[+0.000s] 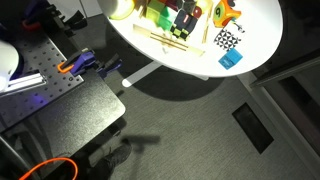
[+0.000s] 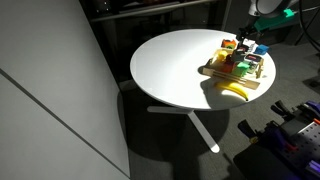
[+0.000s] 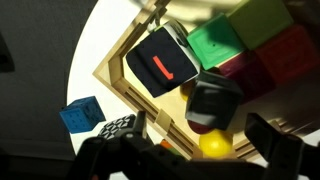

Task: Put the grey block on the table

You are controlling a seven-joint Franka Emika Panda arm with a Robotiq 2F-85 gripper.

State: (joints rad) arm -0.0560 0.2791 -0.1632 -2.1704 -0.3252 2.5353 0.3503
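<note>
A dark grey block (image 3: 215,100) sits in a wooden tray (image 3: 118,85) on the round white table (image 2: 170,70), above a yellow ball (image 3: 212,147). My gripper (image 3: 200,128) is open and hovers over the tray, one finger on each side of the grey block and not touching it. In the second exterior view the gripper (image 1: 185,14) (image 2: 246,34) hangs low over the tray (image 1: 176,43) of coloured blocks. I cannot make out the grey block in the exterior views.
In the tray lie a black block with a red mark (image 3: 160,65), a green block (image 3: 215,42) and a red block (image 3: 290,55). On the table beside the tray are a blue block (image 1: 231,60), a checkered block (image 1: 227,40) and a banana (image 2: 235,90). A black perforated bench (image 1: 45,90) stands beside the table.
</note>
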